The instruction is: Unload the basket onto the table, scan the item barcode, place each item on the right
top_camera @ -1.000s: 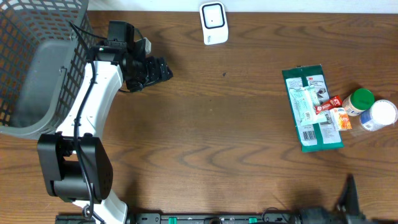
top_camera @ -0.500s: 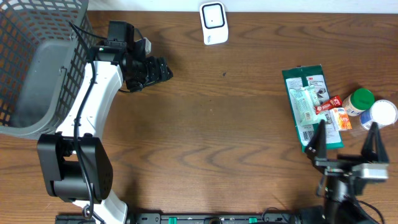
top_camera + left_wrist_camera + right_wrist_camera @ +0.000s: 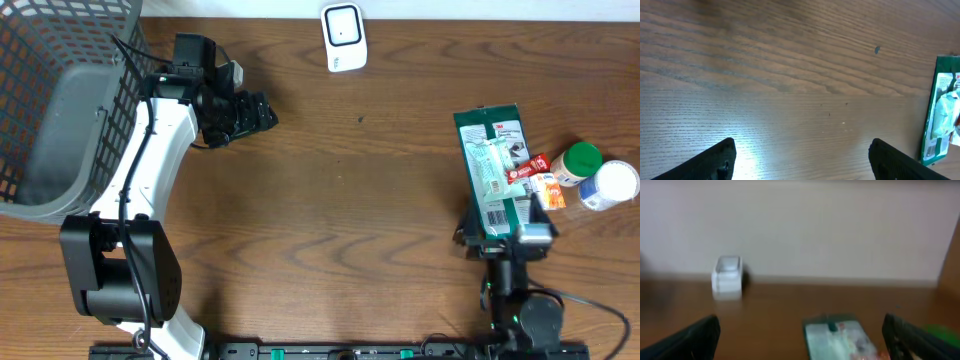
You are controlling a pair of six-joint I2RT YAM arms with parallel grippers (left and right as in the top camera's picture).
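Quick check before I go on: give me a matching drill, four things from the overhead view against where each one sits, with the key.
Things:
1. white scanner
2. green package
3. mesh basket
4. green-capped bottle

Places:
A. far left of the table
B. lying flat on the right half
C. far edge, near the middle
D. right of the package, beside the white-capped bottle

Pairs: 1-C, 2-B, 3-A, 4-D.

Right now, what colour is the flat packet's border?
Dark green; the packet shows best in the overhead view.
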